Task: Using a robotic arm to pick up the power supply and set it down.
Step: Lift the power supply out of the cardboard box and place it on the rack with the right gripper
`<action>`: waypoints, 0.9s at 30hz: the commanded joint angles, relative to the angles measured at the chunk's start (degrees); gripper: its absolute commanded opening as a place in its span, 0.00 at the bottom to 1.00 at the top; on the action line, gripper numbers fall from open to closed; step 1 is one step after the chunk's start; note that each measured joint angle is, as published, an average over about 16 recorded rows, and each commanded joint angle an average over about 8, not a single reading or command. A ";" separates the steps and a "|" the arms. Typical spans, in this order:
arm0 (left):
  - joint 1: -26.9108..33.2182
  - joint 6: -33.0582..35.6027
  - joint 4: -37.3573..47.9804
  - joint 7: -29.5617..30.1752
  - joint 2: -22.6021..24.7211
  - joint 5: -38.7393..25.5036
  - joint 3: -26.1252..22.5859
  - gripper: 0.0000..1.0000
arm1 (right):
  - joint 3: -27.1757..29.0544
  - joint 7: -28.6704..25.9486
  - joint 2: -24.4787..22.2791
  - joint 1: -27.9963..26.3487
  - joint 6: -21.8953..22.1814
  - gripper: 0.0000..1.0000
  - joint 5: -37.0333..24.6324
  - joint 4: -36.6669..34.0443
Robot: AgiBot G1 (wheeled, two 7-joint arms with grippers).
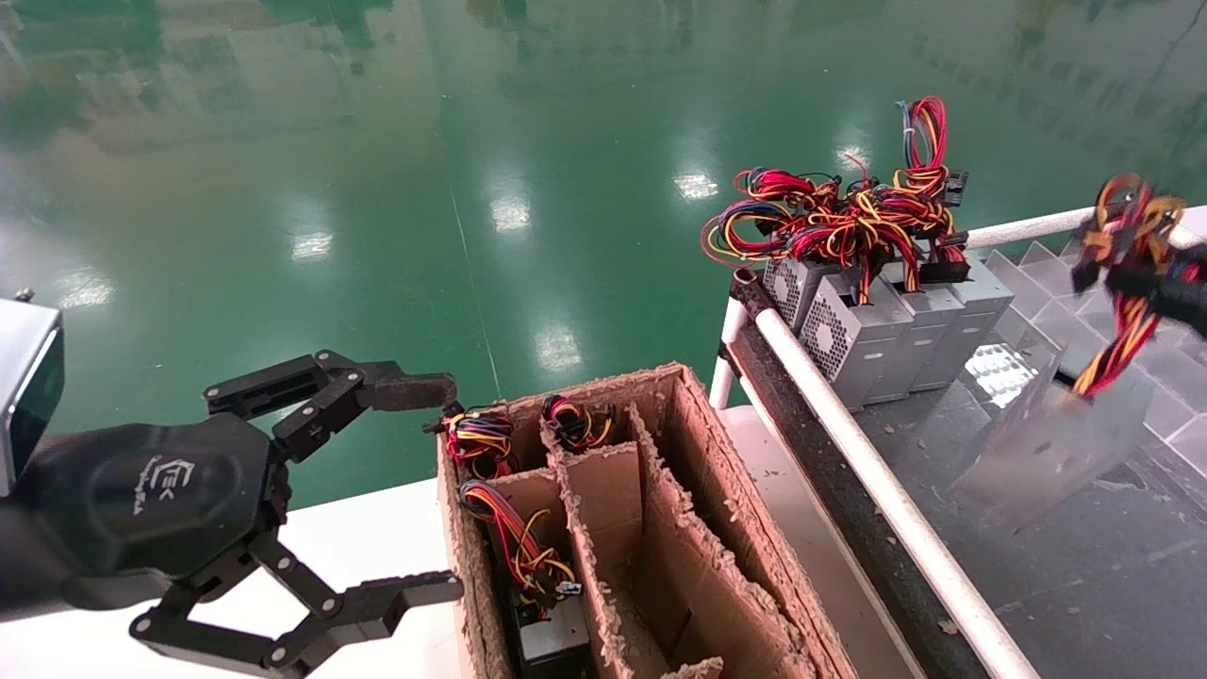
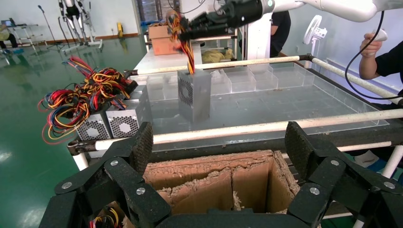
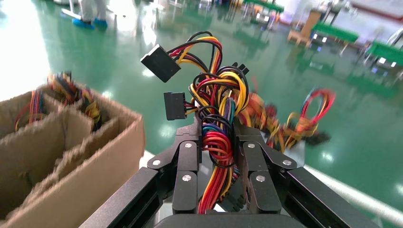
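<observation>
My right end effector (image 3: 216, 156) was clamped on the wire bundle (image 3: 216, 109) of the power supply (image 1: 1051, 438), and the grey box hung from those wires, lifted off the surface (image 1: 1113, 556). In the left wrist view it hung upright just above the clear tray (image 2: 285, 102), apart from the row of other power supplies (image 1: 886, 325) standing at the tray's left end behind the white rail (image 1: 877, 481). So I judged the pick-up done and the carry underway; the setting down was what remained, and where it was meant to land I could not tell.

My left end effector (image 1: 429, 486) was idle, spread wide beside the near corner of the divided cardboard box (image 1: 698, 528), gripping nothing. That box already held wired units in its left compartments and the back middle one, while the rest looked bare.

The dark surface under the tray was scattered with cardboard crumbs. Around it spread a glossy green floor (image 1: 471, 170) reflecting ceiling lights, with a person's hand (image 2: 373, 42) holding a cable at the side.
</observation>
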State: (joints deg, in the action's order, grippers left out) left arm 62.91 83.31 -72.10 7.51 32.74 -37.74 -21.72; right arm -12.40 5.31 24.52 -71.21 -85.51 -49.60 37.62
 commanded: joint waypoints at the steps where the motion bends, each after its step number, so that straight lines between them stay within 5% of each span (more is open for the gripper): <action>1: 0.00 0.00 0.00 0.00 0.00 0.00 0.00 1.00 | -0.35 0.77 -0.17 0.50 -0.55 0.00 -0.58 -1.42; 11: 0.00 0.00 0.00 0.00 0.00 0.00 0.00 1.00 | -2.25 0.69 4.00 -0.26 -2.37 0.00 -1.70 -5.42; 27: 0.00 0.00 0.00 0.00 0.00 0.01 -0.01 1.00 | -5.73 4.09 13.60 -7.84 0.85 0.00 -6.97 -11.80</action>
State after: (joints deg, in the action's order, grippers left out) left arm 62.91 83.30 -72.10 7.51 32.74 -37.74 -21.73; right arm -18.08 9.64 38.00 -78.94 -84.52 -56.56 25.76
